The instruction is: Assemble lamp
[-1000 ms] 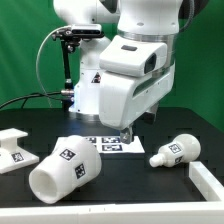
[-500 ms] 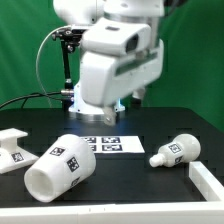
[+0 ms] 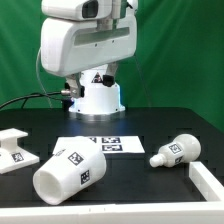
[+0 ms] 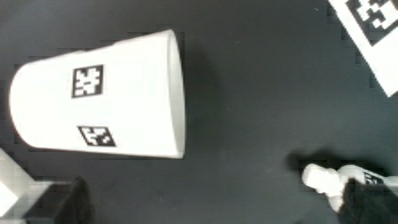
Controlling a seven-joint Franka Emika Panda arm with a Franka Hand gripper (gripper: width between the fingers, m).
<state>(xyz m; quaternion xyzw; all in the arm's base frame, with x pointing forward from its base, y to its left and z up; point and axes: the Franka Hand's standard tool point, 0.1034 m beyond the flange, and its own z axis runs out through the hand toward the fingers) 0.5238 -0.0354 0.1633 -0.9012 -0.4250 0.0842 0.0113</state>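
Note:
The shade point(image 3: 68, 172) lies on its side on the black table at the front, left of centre; in the wrist view it point(image 4: 98, 95) fills one side. The round-headed bulb point(image 3: 175, 150) lies on its side at the exterior view's right and shows small in the wrist view point(image 4: 326, 177), beside one fingertip point(image 4: 366, 200). The blocky base point(image 3: 14, 150) sits at the far left. My gripper point(image 4: 214, 205) is open and empty, high above the table between shade and bulb. In the exterior view its fingers show below the raised arm.
The marker board point(image 3: 110, 145) lies flat behind the shade; its corner shows in the wrist view point(image 4: 370, 25). The white robot pedestal point(image 3: 97, 97) stands behind it. A white ledge point(image 3: 207, 183) sits at the front right corner.
The arm has risen from just above the marker board and swung toward the exterior view's left. The shade has shifted slightly to the right and forward. Bulb and base have not moved.

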